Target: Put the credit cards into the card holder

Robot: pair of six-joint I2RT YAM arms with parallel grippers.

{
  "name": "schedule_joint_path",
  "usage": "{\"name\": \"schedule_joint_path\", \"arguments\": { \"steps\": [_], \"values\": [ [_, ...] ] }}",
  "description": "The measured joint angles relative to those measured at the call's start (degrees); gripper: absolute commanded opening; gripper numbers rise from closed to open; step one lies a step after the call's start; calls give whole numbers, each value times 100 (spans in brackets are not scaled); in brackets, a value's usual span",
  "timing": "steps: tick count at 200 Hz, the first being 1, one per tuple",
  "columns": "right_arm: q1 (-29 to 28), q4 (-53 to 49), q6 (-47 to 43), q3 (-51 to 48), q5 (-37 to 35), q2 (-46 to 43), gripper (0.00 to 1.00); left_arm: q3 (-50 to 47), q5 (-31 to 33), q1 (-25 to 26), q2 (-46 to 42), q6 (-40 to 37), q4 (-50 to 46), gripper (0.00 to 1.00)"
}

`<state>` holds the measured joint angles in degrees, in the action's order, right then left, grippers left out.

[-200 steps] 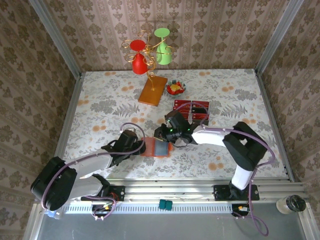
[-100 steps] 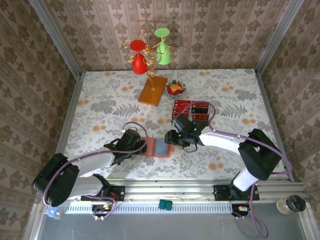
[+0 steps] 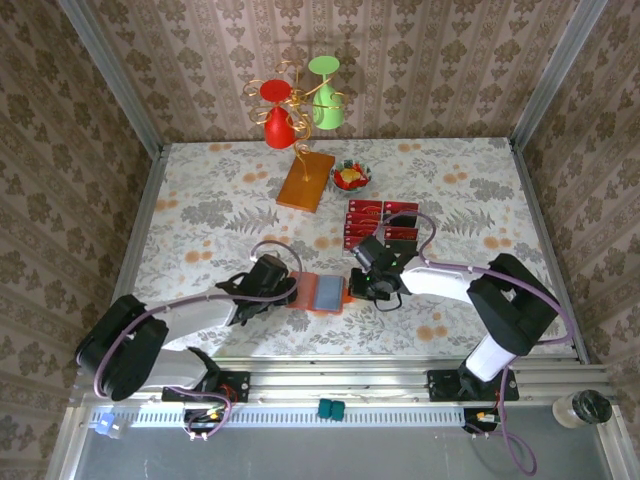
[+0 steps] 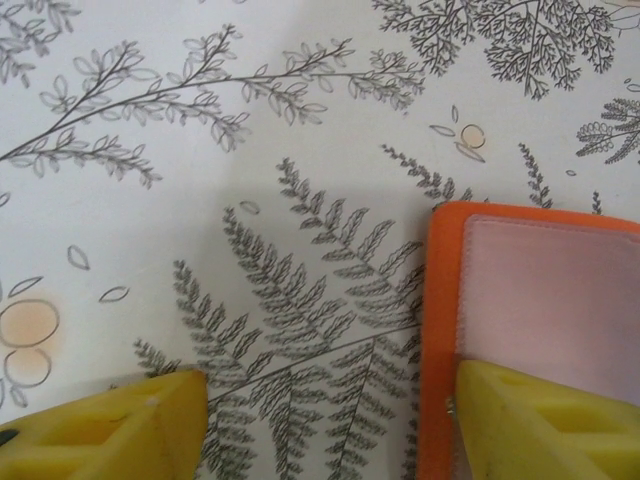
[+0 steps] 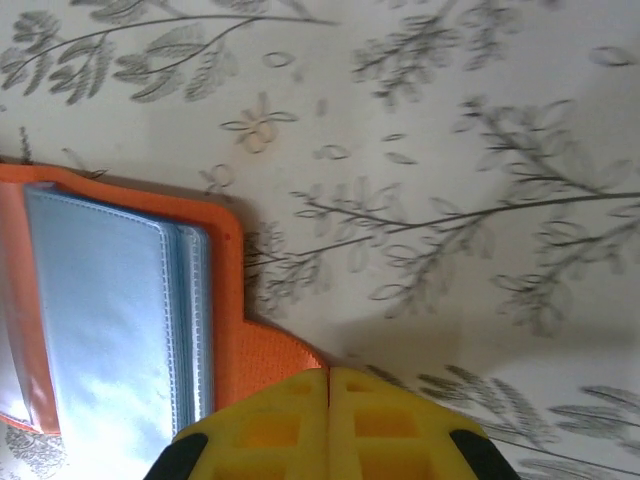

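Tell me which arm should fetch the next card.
Probably right. The right gripper, shut, sits just short of the credit cards; the left gripper, open, straddles the left edge of the card holder, farther away.

Bright even light, soft shadows, sheen on the card holder [image 5: 110, 330], right wrist view slightly blurred.

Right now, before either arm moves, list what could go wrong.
1. The right gripper is shut with no card in it, at the card holder's right edge; a push there might slide or fold the holder.
2. The left gripper is open, one finger over the holder's left edge and one over bare table, so the holder may shift.
3. The credit cards lie close together on the table; picking one could drag its neighbours.
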<state>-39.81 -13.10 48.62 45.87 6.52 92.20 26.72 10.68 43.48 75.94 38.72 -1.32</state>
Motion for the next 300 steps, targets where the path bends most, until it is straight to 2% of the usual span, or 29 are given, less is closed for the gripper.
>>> {"name": "schedule_joint_path", "arguments": {
  "steps": [46,85,108,124,160,185,269,300],
  "values": [
    [264,76,-7,-343,-17,-339,4,409,164,238,522,-83,15,67],
    [428,90,-107,-376,-11,-553,25,520,315,420,706,-101,92,67],
    [474,46,-219,-367,-11,-828,30,520,337,483,726,-98,160,67],
    [474,-42,-247,-293,9,-979,28,518,310,522,728,-83,212,67],
    [413,-61,-254,76,197,-994,11,518,140,610,728,-52,315,67],
    [234,31,-236,442,363,-673,6,518,116,610,723,-24,321,67],
    [-197,549,-127,1097,748,802,4,509,52,643,483,37,127,68],
    [-199,756,-24,1134,850,1095,4,474,155,625,153,79,-52,75]
  ]
}}
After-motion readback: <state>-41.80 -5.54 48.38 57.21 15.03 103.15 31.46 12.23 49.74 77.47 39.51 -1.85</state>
